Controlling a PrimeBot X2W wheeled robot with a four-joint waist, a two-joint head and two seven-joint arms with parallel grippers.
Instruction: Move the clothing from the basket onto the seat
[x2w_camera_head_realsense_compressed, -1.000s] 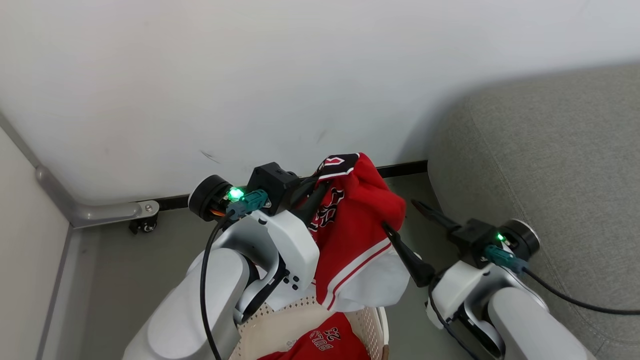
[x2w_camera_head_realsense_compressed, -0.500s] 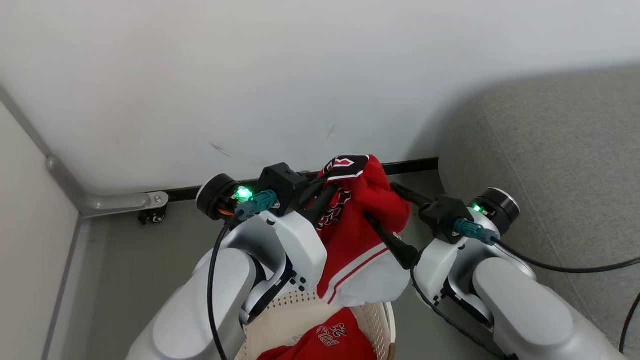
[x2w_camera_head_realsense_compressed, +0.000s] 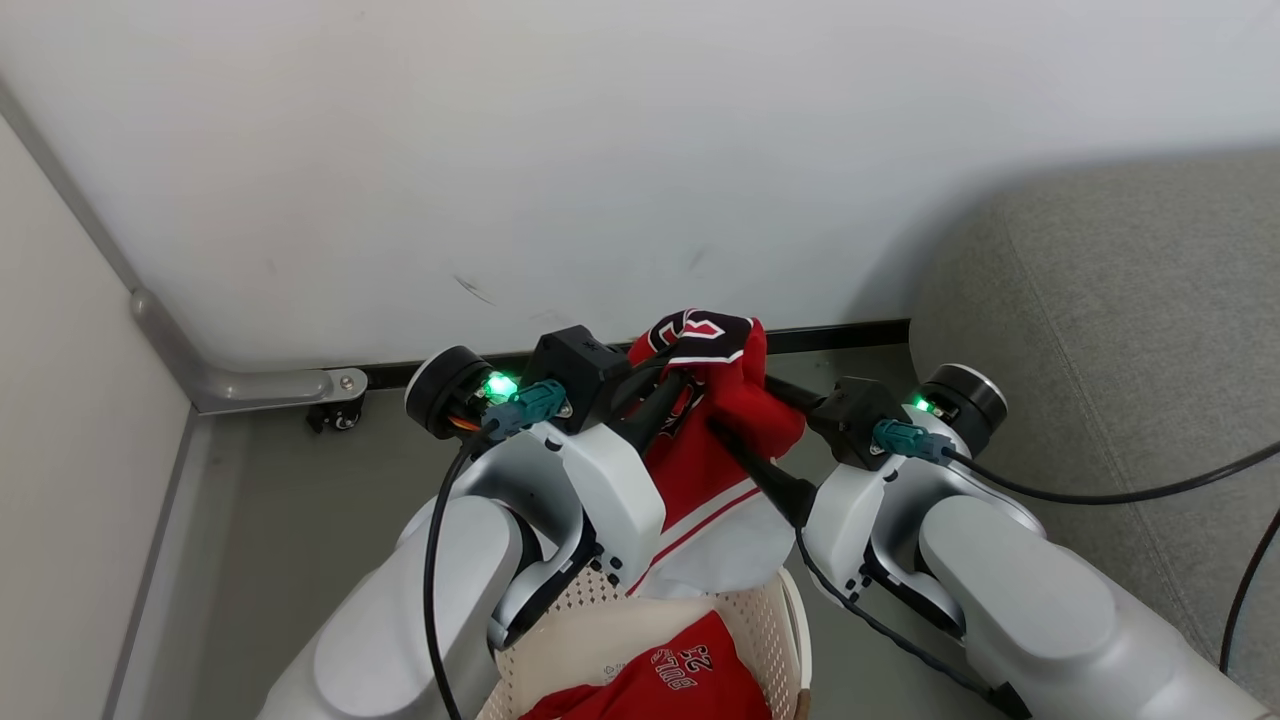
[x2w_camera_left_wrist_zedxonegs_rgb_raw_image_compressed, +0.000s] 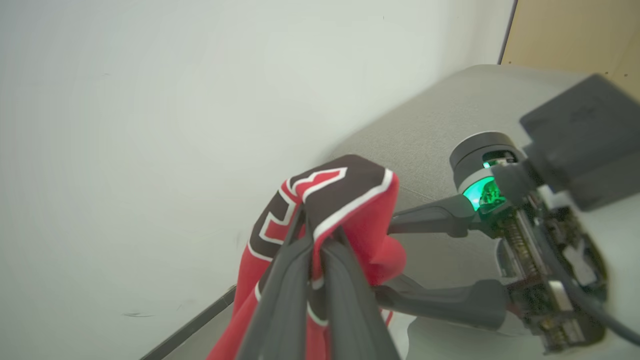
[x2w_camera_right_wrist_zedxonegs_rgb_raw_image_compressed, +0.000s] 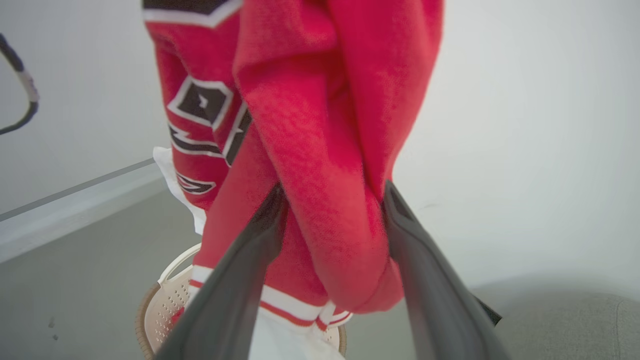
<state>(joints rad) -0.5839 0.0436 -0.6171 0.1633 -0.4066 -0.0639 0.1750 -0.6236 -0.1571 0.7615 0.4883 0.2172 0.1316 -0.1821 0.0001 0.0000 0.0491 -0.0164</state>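
Far left, a metal rail runs along the foot of the wall with a little caster at its end. Next over, the left claw is pinched tight on the top of the red garment. In its wrist view the two fingers sit right together, with a black-and-white patch of the cloth folded over their tips. The garment hangs down from there, and its striped trim and white lining droop to the mouth of the basket, so it's up in the air, over the basket and not on the sofa. The right claw comes in from the other side, just beside the left one. Its fingers are spread apart with a fat fold of the red cloth between them, and in its wrist view the cloth touches both fingers. The sofa is off to the right of all that, with a black cable trailing across it. As for writing, the held garment shows chunky black characters with white outlines, but it's too bunched up for me to read them. The other garment lying down in the basket reads "BULLS 23", upside down from the head camera. There's a pale sticker on the basket floor beside it, with print too small to make out.
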